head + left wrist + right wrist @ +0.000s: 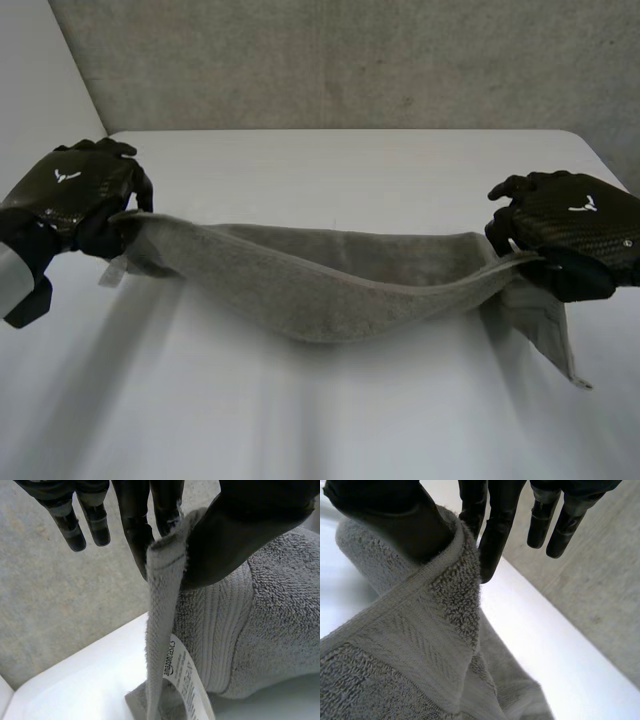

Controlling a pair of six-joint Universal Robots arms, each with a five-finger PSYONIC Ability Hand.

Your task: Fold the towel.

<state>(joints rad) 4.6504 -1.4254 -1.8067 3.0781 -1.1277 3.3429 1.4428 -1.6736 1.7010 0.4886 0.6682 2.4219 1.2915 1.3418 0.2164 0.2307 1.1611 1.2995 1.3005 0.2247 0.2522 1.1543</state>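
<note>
Pinching towel [320,285] ends: left robot hand [75,190], right robot hand [580,225] | middle sagging over table [350,165]

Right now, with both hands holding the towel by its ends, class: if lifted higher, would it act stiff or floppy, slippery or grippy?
Probably floppy: the towel sags in the middle between the left hand and the right hand. Likely grippy rather than slippery: its looped pile looks rough where the hands pinch it.

Grey towel [330,285] on white table [350,170]
</note>
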